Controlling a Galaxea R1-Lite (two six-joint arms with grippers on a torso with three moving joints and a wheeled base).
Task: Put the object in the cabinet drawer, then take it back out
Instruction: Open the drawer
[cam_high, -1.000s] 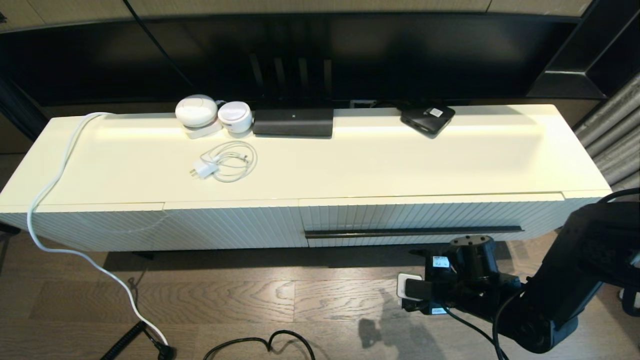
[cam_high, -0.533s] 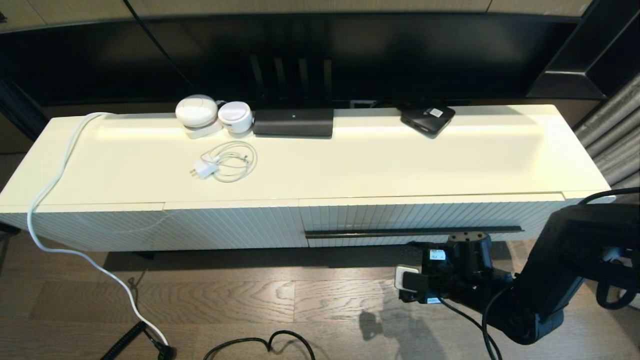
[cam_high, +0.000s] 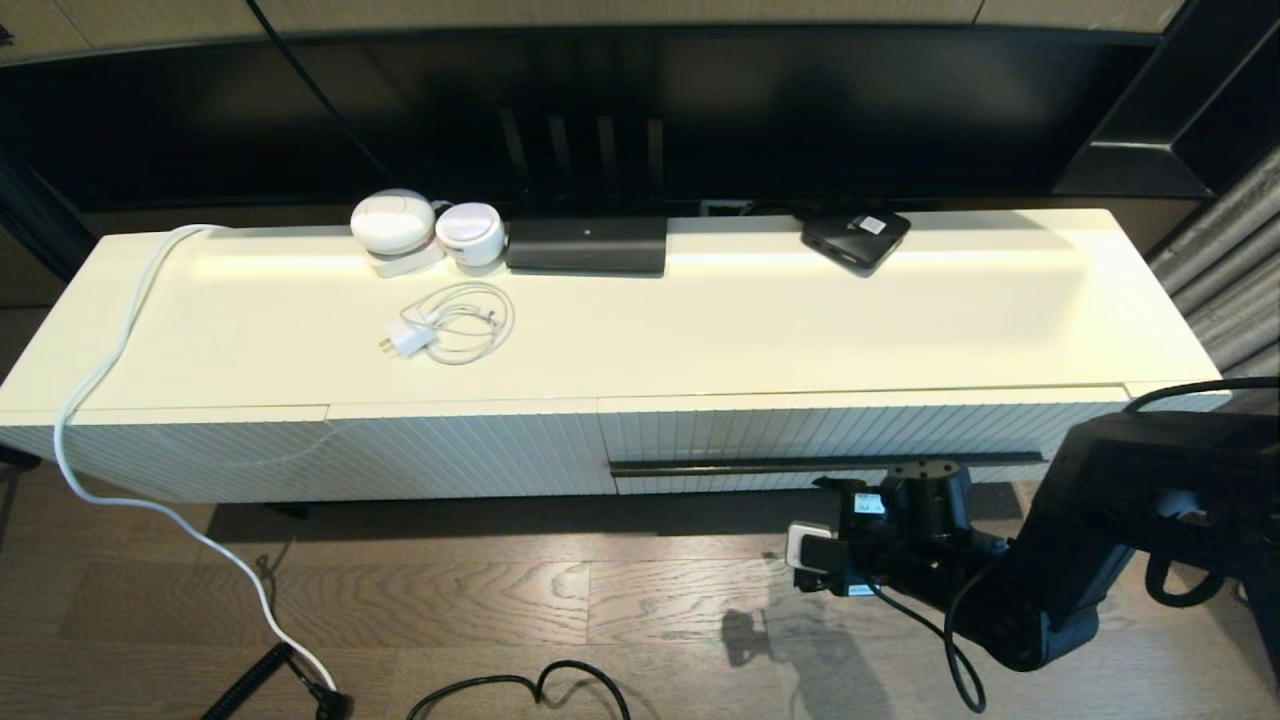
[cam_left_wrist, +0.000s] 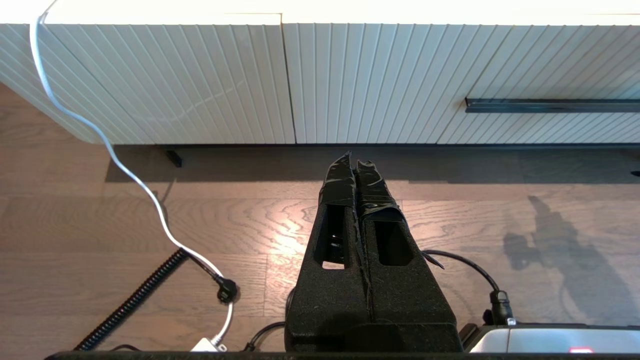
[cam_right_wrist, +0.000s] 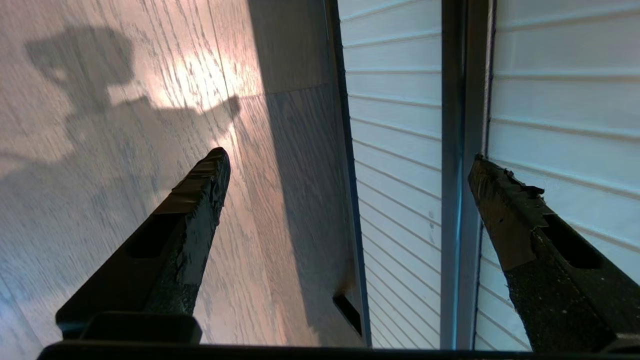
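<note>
Head view: umbrella nowhere visible, likely inside the closed cabinet drawer (cam_high: 860, 435); right gripper (cam_right_wrist: 345, 200) at 5 o'clock below bar handle (cam_high: 828, 463). Right wrist view alone shows jaws spread wide beside handle; rigid thin bar, grab mid-length. Left gripper (cam_left_wrist: 357, 165) clenched empty, parked above floor.

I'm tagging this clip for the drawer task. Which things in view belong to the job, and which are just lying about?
Job:
- cabinet drawer, closed, with its black bar handle
- right end effector, open, by the handle

Lying about:
- white charger cable
- two white round devices
- long black device
- flat black box
- left end effector, shut, parked

No umbrella shows.
</note>
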